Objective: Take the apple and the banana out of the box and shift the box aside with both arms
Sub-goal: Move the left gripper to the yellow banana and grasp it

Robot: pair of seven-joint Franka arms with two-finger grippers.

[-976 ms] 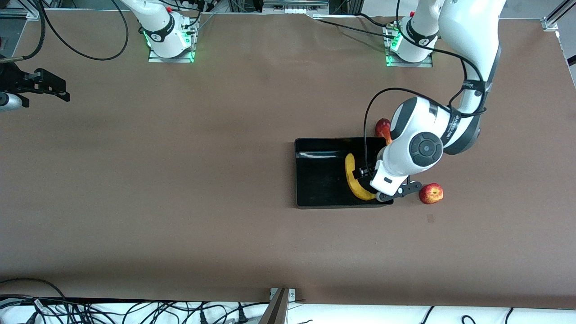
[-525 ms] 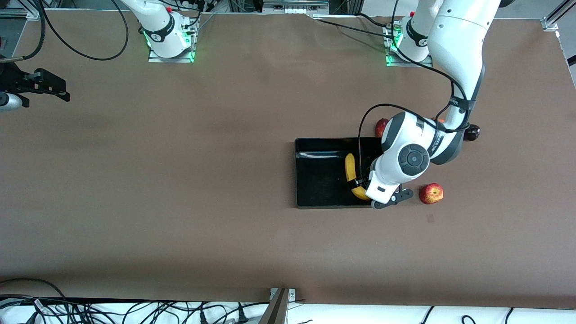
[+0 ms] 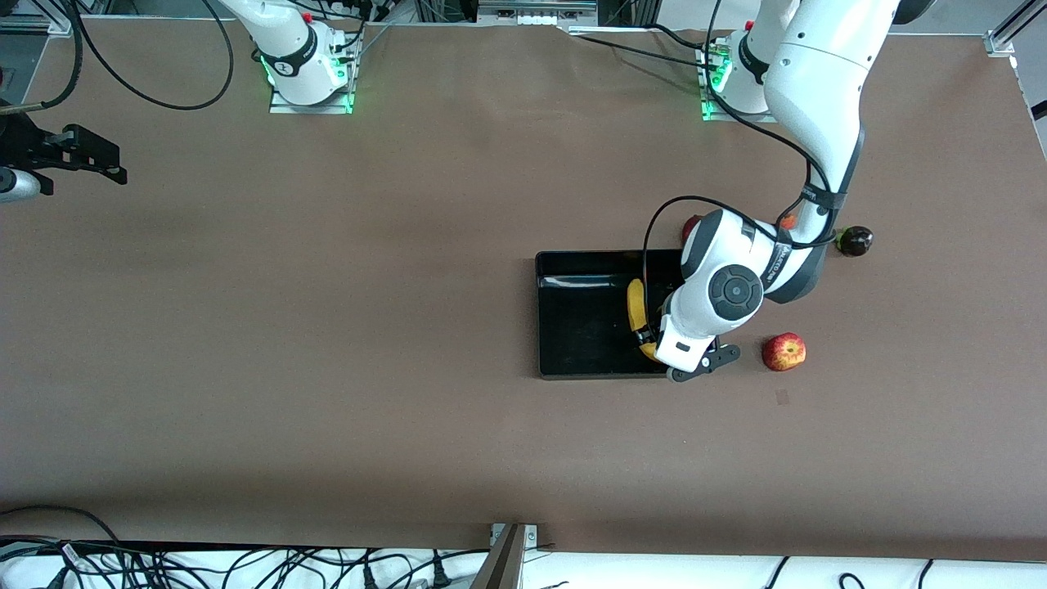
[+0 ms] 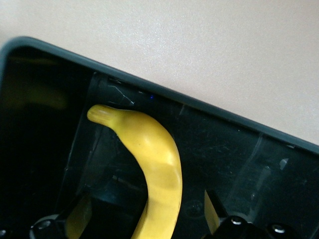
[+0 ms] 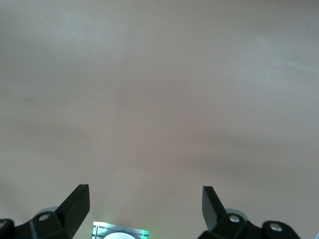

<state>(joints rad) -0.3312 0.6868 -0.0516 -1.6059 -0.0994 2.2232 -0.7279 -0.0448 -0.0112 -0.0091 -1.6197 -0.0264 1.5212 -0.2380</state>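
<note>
The black box (image 3: 577, 327) lies on the brown table. The yellow banana (image 3: 635, 303) lies in the box, at the end of it toward the left arm. My left gripper (image 4: 147, 219) hangs low over the box, open. Its fingers (image 4: 212, 214) stand on either side of the banana (image 4: 154, 154) without touching it, close to the box wall (image 4: 199, 105). The red apple (image 3: 784, 352) sits on the table beside the box, toward the left arm's end. My right gripper (image 5: 144, 204) is open and empty, waiting over bare table at the right arm's end (image 3: 110, 168).
A red mango (image 3: 692, 224) pokes out from under the left arm, just farther from the front camera than the box. A dark round pomegranate (image 3: 855, 240) lies beside the left forearm. Both green-lit bases (image 3: 311, 78) stand along the table's farthest edge.
The left hand has moved over the box and onto the banana, covering more of it. The forearm swung aside and uncovered the pomegranate. The right arm has not moved.
</note>
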